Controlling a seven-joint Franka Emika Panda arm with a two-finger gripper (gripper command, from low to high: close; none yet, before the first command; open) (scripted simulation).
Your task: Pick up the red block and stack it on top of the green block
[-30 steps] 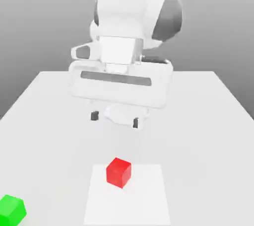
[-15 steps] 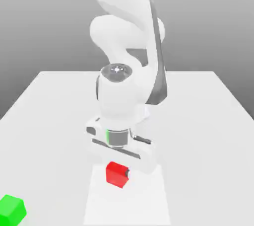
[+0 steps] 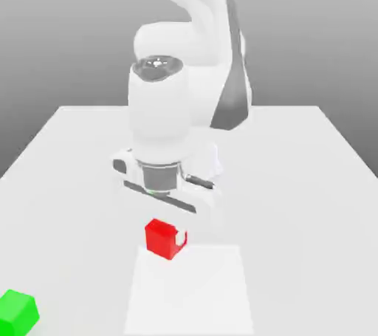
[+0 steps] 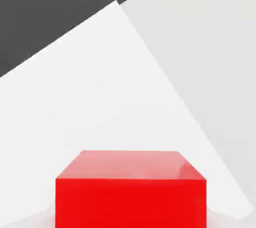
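Red block (image 3: 164,238): clamped between my fingers (image 3: 168,240), raised just above the desk (image 3: 310,179), over the far edge of a paler square patch (image 3: 188,290).
Exterior view: my arm (image 3: 159,128) stood over the cube; green block (image 3: 18,311) sat well apart, at that view's lower left.
Hand view: red block (image 4: 131,189) close up, flat face square to the lens.
Pose: upright, turned slightly; a cube, no long axis.
Surroundings: white matte desk, plain grey backdrop.
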